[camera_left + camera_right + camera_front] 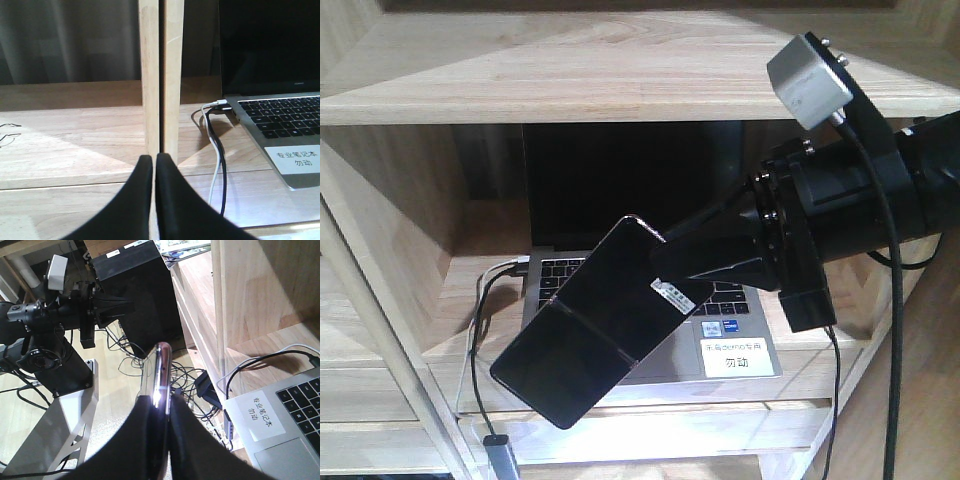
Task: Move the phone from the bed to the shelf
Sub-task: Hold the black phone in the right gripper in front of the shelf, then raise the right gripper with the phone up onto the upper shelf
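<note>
The phone [578, 340] is a glossy black slab with a centre crease and a small white sticker. It hangs tilted in the air in front of the pale-wood shelf [620, 75]. My right gripper [672, 283] is shut on its upper end. In the right wrist view the phone [161, 367] shows edge-on between the black fingers [187, 440] of the right gripper [161, 407]. My left gripper [154, 161] is shut on nothing and points at a shelf upright [161, 75]. The bed is out of view.
An open grey laptop [650, 300] with a white label sits in the shelf compartment behind the phone. White and black cables [216, 150] run beside it. A black box [135, 285], floor cables [185, 380] and the left arm [60, 310] lie to the left.
</note>
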Controlling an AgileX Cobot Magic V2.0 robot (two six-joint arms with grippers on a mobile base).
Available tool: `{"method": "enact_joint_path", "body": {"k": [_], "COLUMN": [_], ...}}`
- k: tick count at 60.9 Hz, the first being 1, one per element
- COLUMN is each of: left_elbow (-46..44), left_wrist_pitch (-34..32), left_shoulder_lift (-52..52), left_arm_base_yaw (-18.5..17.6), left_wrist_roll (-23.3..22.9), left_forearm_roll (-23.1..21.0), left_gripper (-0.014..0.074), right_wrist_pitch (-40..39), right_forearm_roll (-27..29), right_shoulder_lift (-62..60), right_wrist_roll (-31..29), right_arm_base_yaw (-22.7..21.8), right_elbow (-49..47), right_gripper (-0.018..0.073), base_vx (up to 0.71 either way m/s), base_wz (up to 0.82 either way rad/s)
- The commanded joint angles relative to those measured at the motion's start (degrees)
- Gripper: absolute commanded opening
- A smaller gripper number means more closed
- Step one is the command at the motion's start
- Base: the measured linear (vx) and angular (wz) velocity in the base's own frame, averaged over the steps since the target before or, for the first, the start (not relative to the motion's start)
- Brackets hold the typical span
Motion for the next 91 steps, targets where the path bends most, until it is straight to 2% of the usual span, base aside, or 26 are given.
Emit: {"method": "enact_joint_path", "body": {"k": [1,31,53,60,72,91], "left_elbow": [0.1,0.1,0.1,0.1,0.1,0.1], "left_wrist_pitch": [-4.2,-4.2,-4.2,-4.2,-4.2,-4.2], "left_shoulder_lift": [-0.4,-0.4,-0.4,-0.4,-0.4,-0.4], "left_arm_base_yaw": [-0.3,-0.3,-0.3,-0.3,-0.3,-0.3], "left_wrist_roll": [-0.2,-0.2,-0.2,-0.2,-0.2,-0.2], "left_forearm_roll": [-0.6,-0.6,-0.6,-0.6,-0.6,-0.6], "left_gripper": [0.0001,0.0001,0.0001,0.0001,0.0001,0.0001], "right_wrist_pitch": [2.9,2.7,2.3,1.3,-4.5,-21.1], "right_forearm_roll": [5.5,6.4,19.3,21.5,21.8,22.1], "right_shoulder_lift": [-1.7,-1.7,-1.7,-1.7,-1.7,-1.7], "right_wrist_roll": [-0.4,-0.2,-2.9,-3.6,-3.6,-3.6], "right_arm_base_yaw": [0.0,0.0,0.0,0.0,0.0,0.0], "right_elbow": [-1.5,-1.5,-1.7,-2.4,-8.2,-17.5], "right_gripper": [-0.0001,-0.0001,-0.0001,-0.0001,-0.0001,-0.0001], "base_vx": [0.0,0.0,0.0,0.0,0.0,0.0], "base_wz": [0.0,0.0,0.0,0.0,0.0,0.0]}}
